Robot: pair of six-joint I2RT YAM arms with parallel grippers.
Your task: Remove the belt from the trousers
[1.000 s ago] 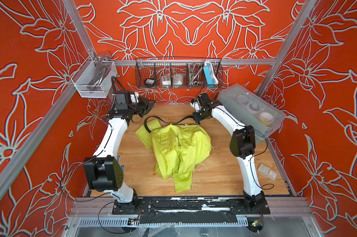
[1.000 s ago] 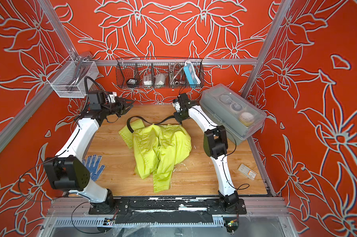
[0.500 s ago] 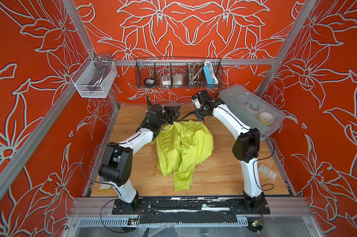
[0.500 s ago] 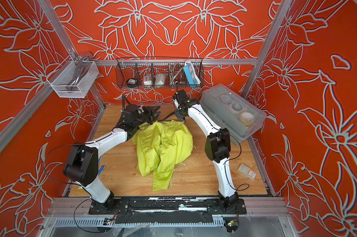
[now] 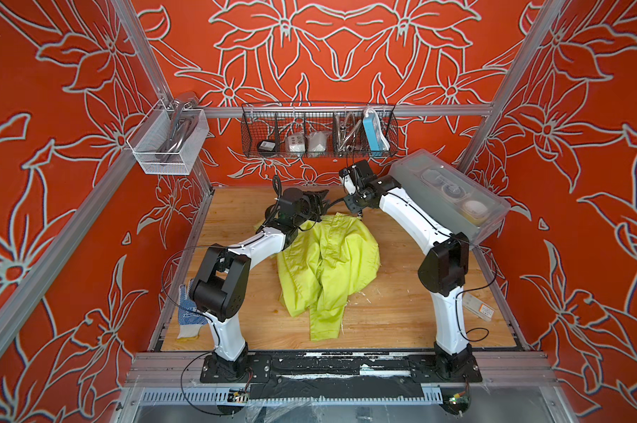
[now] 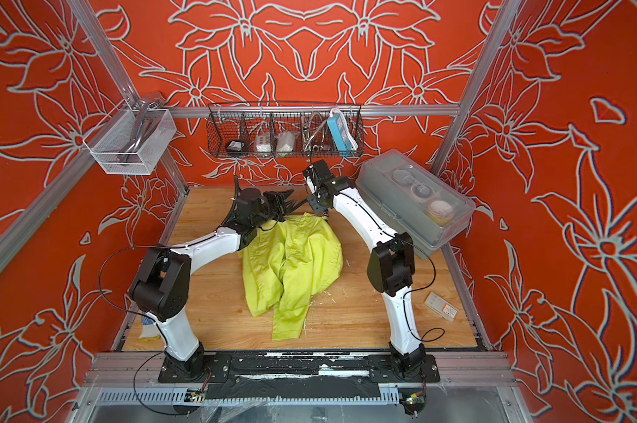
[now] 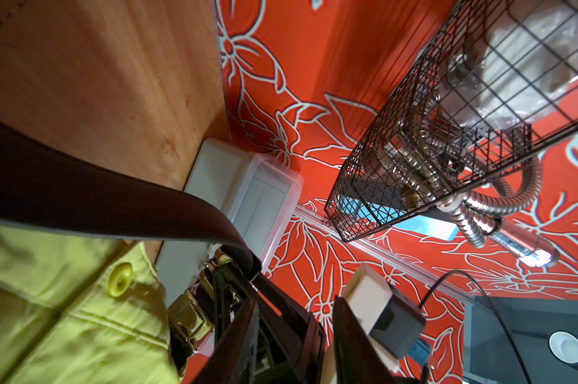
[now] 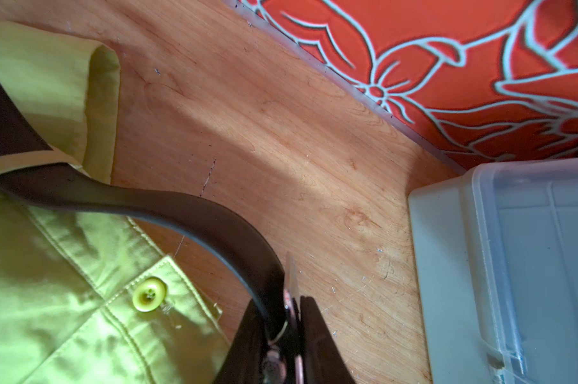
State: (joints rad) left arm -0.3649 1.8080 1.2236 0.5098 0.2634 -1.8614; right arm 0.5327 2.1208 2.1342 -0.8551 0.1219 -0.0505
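While poised by the trousers (image 5: 328, 263), held the belt (image 8: 197, 216) clamped at its buckle (image 8: 292, 282) in right claw (image 8: 281, 306) (left claw (image 5: 318, 199): cannot tell).

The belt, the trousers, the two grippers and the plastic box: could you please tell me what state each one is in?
belt: buckle end lifted, the rest through a loop at the waist of the trousers.
trousers: crumpled on the table.
right gripper: shut on the belt at its buckle.
left gripper: open, holding nothing.
plastic box: lid on.
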